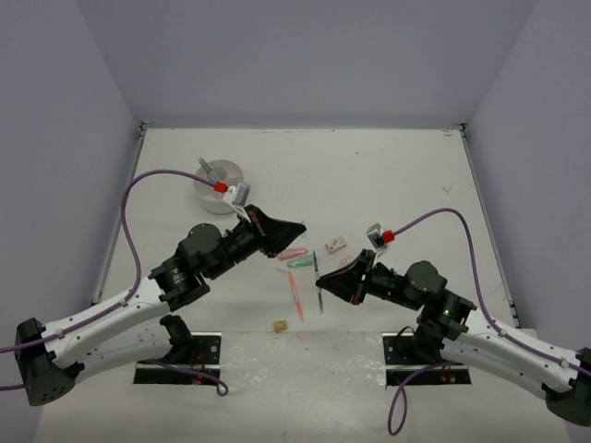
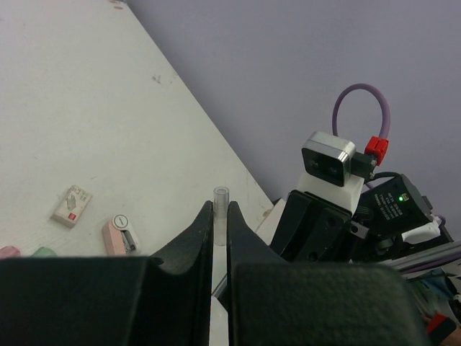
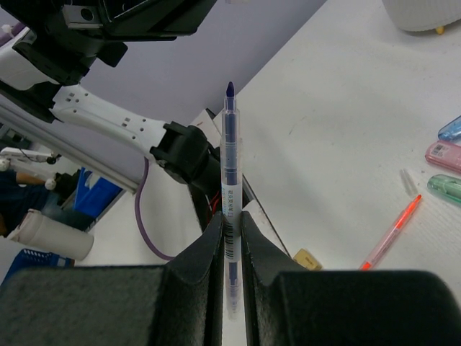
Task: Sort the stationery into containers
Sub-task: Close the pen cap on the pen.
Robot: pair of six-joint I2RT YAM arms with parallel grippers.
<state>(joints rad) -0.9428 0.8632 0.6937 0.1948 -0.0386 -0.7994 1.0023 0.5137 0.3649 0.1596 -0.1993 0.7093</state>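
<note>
My right gripper (image 3: 230, 220) is shut on a blue pen (image 3: 230, 166), which stands upright between the jaws with its tip above them. From above, that gripper (image 1: 323, 280) hangs over the middle of the table. My left gripper (image 2: 221, 207) is shut on a small clear cap (image 2: 220, 196); it (image 1: 300, 228) hovers just left of the beige eraser (image 1: 334, 245). On the table lie a pink clip (image 1: 294, 252), a green clip (image 1: 300, 262), an orange-red pen (image 1: 295, 295) and a tan eraser (image 1: 280, 326). The white tub (image 1: 217, 185) stands at the back left.
In the right wrist view a blue clip (image 3: 450, 130) and a short clear tube (image 3: 408, 182) lie near the pink and green clips. A pink piece with a white end (image 2: 119, 234) lies by the beige eraser (image 2: 72, 205). Purple-grey walls close the table on three sides.
</note>
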